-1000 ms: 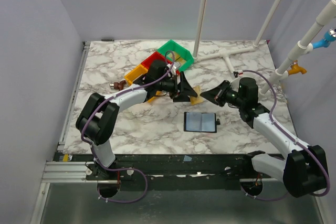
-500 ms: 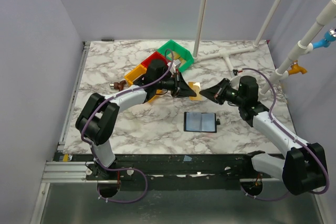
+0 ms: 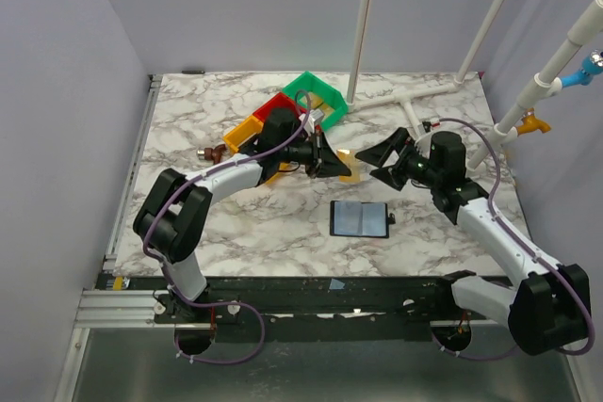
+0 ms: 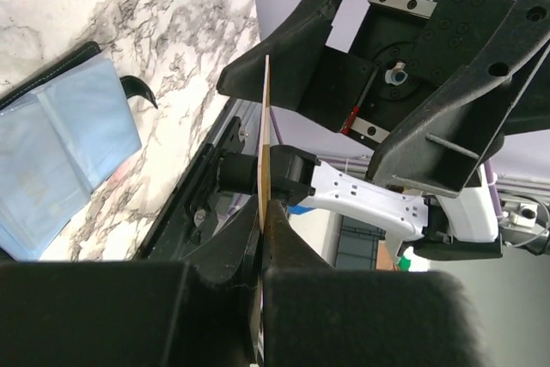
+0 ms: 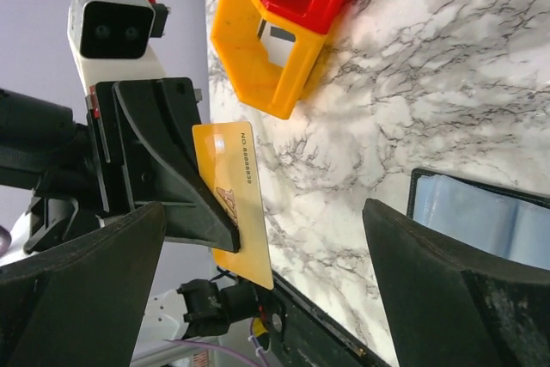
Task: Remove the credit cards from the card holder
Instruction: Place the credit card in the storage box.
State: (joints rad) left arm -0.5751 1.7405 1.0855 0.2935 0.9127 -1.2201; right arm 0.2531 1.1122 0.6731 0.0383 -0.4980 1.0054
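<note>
Handover confirmed. The left tool (image 3: 334, 163) has clamped onto the tan-gold credit card (image 5: 234, 204), held clear of the tabletop (image 3: 207, 223). The right tool (image 3: 378, 165) has just sprung apart, releasing it. The card holder (image 3: 360, 219) lies open below. One card is out.

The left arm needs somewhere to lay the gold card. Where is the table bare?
The table is bare left of the wallet, up to the left arm, and in the far left corner behind the yellow bin. Crowded: around the bins, and beyond the wallet, where the left fingers hold the card facing the right fingers.
</note>
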